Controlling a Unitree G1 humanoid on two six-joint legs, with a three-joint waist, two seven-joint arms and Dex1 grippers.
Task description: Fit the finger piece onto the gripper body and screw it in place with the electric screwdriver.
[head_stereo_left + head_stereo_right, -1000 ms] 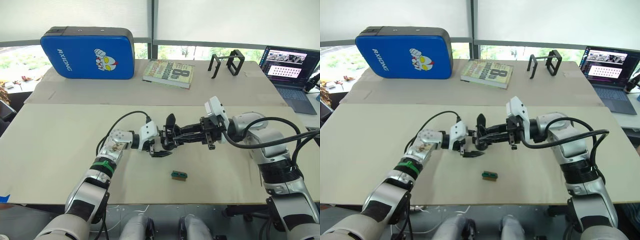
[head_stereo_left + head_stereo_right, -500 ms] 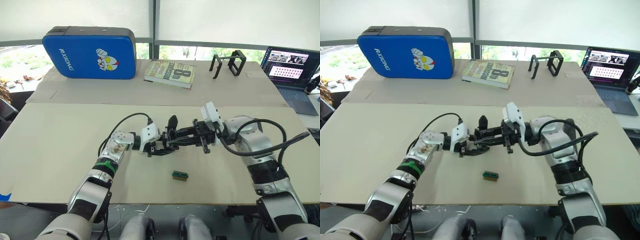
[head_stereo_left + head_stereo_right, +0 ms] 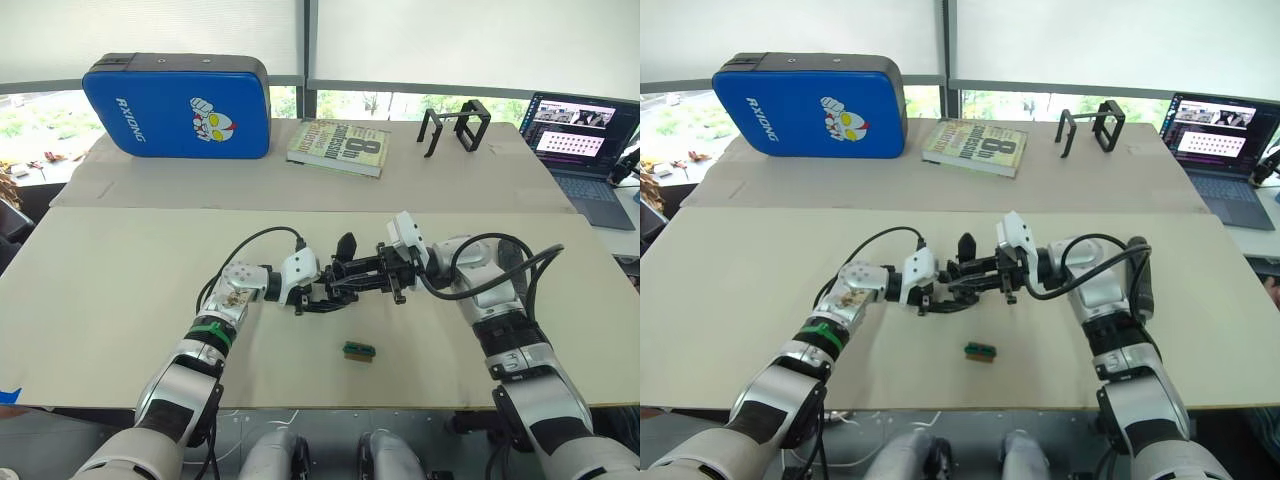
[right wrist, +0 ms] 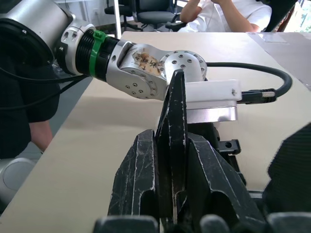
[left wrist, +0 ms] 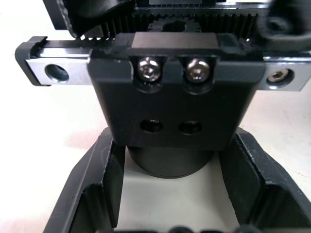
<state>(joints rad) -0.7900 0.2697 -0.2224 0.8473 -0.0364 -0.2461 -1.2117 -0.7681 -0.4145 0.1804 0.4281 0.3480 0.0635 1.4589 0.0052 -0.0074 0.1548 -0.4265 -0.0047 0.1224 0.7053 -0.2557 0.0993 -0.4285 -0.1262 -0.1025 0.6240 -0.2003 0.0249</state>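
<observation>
Right wrist view: the right gripper [image 4: 171, 194] is clamped on the finger piece [image 4: 175, 141]. The left gripper [image 5: 170, 194] straddles the body's [image 5: 170, 97] round base on the table [image 3: 120, 290]. Since a second ago, the right arm has drawn closer to the body.

Matt black plastic on the gripper body [image 5: 167, 104], with two bright metal screw heads and a brushed metal rail [image 5: 48, 71] across it. Scuffed, scratched black plastic on the finger piece [image 4: 175, 141] and on the right hand [image 4: 170, 194] shut around it. Smooth matt beige on the bench [image 3: 120, 300], glossy blue on the case [image 3: 175, 108], printed paper on the book [image 3: 338, 146].
</observation>
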